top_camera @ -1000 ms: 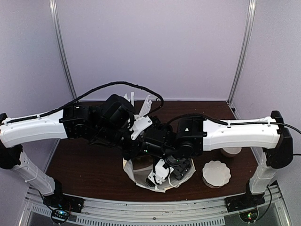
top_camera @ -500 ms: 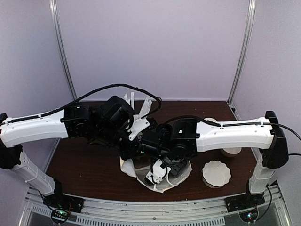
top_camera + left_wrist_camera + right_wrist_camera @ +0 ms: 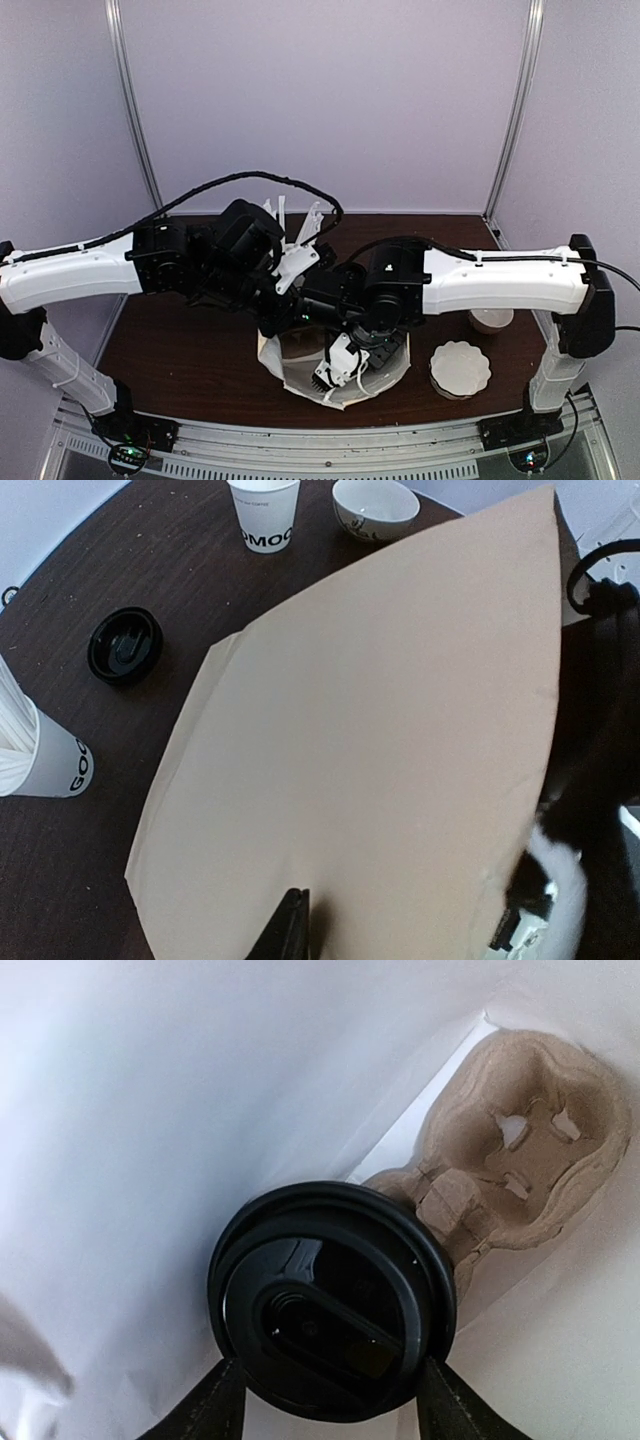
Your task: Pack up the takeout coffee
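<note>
The takeout coffee (image 3: 330,1300) is down inside the paper bag (image 3: 380,750). Seen from straight above, it shows only its round black lid. The right gripper (image 3: 328,1405) reaches into the bag's mouth, one finger pressed against each side of that lid. A moulded cardboard cup carrier (image 3: 530,1150) lies on the bag's floor. The cup stands at the carrier's near end, though whether it sits in a socket cannot be told. The bag stands at the near middle of the dark table (image 3: 180,350). The left gripper (image 3: 295,920) pinches the bag's wall, with one finger showing on the outer tan face. On the table outside the bag are a loose black lid (image 3: 125,645), an open white cup with black lettering (image 3: 263,515), a white bowl (image 3: 375,508) just beside it, and a white cup holding white straws (image 3: 40,760). To the right of the bag is a stack of white scalloped discs (image 3: 460,368).
</note>
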`<state>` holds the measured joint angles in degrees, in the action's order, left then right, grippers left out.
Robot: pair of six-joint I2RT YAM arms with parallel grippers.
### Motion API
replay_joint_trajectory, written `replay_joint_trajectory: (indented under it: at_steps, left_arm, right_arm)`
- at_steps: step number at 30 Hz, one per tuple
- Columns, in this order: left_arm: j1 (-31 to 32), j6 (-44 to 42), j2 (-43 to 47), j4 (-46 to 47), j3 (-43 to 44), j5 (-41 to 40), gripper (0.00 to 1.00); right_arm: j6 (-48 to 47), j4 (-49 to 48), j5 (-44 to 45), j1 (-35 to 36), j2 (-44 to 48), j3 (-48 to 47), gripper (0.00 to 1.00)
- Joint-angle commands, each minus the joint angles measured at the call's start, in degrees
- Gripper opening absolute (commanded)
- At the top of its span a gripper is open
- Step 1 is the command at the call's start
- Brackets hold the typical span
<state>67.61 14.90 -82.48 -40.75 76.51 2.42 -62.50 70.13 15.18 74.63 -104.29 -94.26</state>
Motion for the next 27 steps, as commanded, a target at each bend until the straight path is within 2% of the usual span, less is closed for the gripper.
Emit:
replay_joint_trajectory:
  at_steps: [1, 5, 13, 14, 16, 18, 27]
  left_arm:
    - [1.99, -1.24, -2.08, 2.97, 0.23, 1.76, 0.18]
    - [1.99, -1.57, -2.69, 2.27, 0.91, 1.54, 0.19]
    - [1.97, -1.47, -3.01, 2.17, 1.43, 0.97, 0.18]
    - [1.97, -1.48, -2.93, 2.15, 1.45, 0.97, 0.19]
    - [1.93, -1.49, -2.80, 2.12, 1.45, 0.99, 0.18]
    - [1.99, -1.47, -2.71, 2.08, 1.37, 1.04, 0.19]
    - [1.86, -1.62, -2.43, 2.73, 1.64, 2.04, 0.19]
  right_arm:
    - [1.73, 1.32, -3.90, 0.18, 2.91, -5.78, 0.60]
    - [2.09, 5.01, -6.20, 0.24, 3.10, -8.89, 0.56]
    - [3.07, 8.08, -8.51, 0.40, 3.45, -11.68, 0.56]
    - [3.07, 7.99, -8.33, 0.40, 3.38, -11.08, 0.59]
    - [2.33, 7.98, -7.50, 0.53, 3.33, -9.42, 0.76]
    - [1.52, 7.26, -7.09, 0.49, 3.55, -7.49, 0.85]
    - [-0.51, 2.46, -5.24, -0.48, 1.58, -1.52, 0.92]
